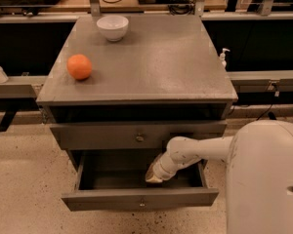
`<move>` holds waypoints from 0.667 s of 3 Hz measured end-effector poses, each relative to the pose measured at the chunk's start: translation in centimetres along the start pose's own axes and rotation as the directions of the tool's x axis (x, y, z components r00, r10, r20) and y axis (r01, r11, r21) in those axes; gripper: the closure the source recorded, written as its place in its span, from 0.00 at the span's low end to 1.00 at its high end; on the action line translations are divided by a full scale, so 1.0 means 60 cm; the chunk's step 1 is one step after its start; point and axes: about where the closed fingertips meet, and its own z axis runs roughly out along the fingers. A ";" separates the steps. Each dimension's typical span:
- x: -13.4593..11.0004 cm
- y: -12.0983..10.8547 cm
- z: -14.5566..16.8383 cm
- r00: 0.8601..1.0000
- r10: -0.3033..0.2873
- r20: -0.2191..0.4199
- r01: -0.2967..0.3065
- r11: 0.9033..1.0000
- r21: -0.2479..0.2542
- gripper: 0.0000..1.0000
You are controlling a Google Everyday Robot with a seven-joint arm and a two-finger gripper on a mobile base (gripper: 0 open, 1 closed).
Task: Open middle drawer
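We see the middle drawer (102, 200) standing open, slid out from the grey cabinet toward the camera. Its long axis runs left to right across the view, and its front with the small round knob (142, 203) faces us. The end effector (154, 175) sits low inside the drawer's cavity, right of centre, on the white arm reaching in from the right. We cannot tell whether it is wide or narrow. The upper drawer (97, 136) is closed. On the counter (156, 62) rest an orange (79, 66) and a white bowl (113, 27), well apart.
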 end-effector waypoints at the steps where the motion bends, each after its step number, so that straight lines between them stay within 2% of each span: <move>1: 0.015 -0.003 0.027 1.000 0.020 0.010 -0.020 0.999 -0.029 1.00; 2: 0.014 0.006 0.041 1.000 0.019 0.023 -0.018 0.998 -0.056 1.00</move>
